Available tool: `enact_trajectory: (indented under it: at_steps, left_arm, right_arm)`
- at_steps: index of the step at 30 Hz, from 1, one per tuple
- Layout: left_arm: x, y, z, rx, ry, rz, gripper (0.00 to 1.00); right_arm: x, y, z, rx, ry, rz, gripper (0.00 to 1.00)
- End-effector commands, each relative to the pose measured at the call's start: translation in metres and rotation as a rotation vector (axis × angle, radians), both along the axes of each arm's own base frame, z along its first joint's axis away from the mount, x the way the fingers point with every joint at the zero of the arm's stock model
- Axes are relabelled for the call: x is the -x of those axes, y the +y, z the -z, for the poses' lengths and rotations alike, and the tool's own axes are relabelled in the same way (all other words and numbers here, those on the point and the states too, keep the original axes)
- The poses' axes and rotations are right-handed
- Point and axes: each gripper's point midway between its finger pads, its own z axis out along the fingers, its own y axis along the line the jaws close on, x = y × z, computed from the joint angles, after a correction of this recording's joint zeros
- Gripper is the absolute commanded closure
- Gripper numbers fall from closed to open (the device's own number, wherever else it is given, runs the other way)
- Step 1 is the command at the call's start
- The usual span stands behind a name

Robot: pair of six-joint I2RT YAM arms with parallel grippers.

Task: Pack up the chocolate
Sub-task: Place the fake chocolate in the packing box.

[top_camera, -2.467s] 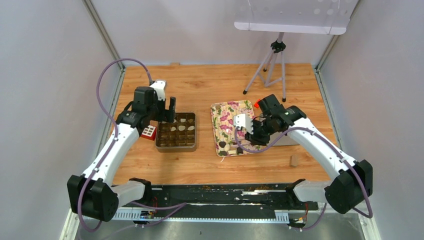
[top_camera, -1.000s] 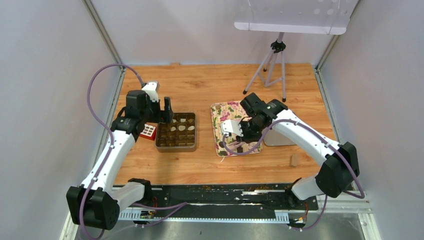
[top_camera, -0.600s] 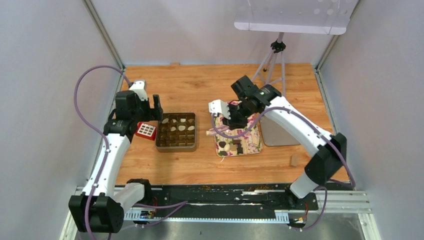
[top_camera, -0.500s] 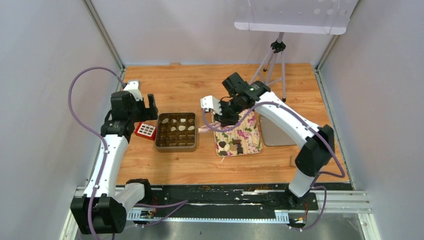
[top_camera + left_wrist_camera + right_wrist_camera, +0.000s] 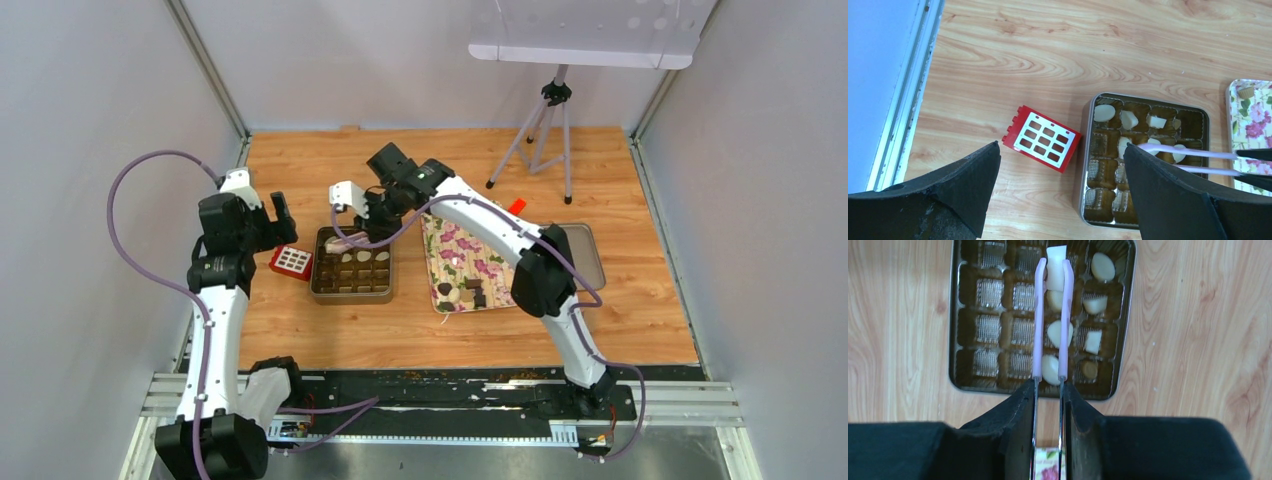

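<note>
Right gripper (image 5: 1048,395): closed on the pink-tipped metal tweezers (image 5: 1038,320), both fingers pressed against the steel shanks. The tweezers run straight ahead of the gripper, over the rectangular metal tin with a brown compartment liner (image 5: 953,340).

A cream-white square chocolate piece (image 5: 1055,267) sits between the tweezer tips and touches both, at the far end of the tin from the gripper. I cannot tell whether it is lifted or resting in a cell.

More cream-white chocolate pieces (image 5: 1057,334) lie in cells directly under the tweezers and one column to their right. The columns to the left of the tweezers hold only liner.

Left gripper (image 5: 1060,152): fingers spread wide, gripping nothing, raised above the wooden bench (image 5: 400,170). Below it, between the fingers in the wrist view, lies a small red block with a white grid face (image 5: 1042,145), just beside the tin's outer wall.

Behind the right gripper, along its arm, is a flower-patterned rectangular tray (image 5: 470,250). A few dark and pale loose chocolates (image 5: 465,293) are clustered at its near end.
</note>
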Motion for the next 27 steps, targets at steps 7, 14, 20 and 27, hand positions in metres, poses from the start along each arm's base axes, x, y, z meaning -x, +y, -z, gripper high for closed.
enact_trajectory:
  at_steps: [7,14,20,27]
  left_arm:
    - [-0.001,-0.007,-0.007,0.066,-0.033,0.014,0.0]
    - [-0.005,-0.014,-0.006,0.1,-0.039,0.032,0.0]
    - [-0.007,-0.018,-0.006,0.116,-0.04,0.05,0.0]
    - [-0.011,-0.022,-0.004,0.147,-0.036,0.068,0.0]
  right_arm:
    - [-0.006,0.051,-0.004,-0.072,-0.074,0.016,0.87]
    - [-0.01,0.049,0.005,-0.047,-0.083,0.051,0.72]
    - [-0.014,0.049,0.005,-0.046,-0.096,0.072,0.69]
    - [-0.006,0.041,-0.02,-0.068,-0.101,0.054,0.74]
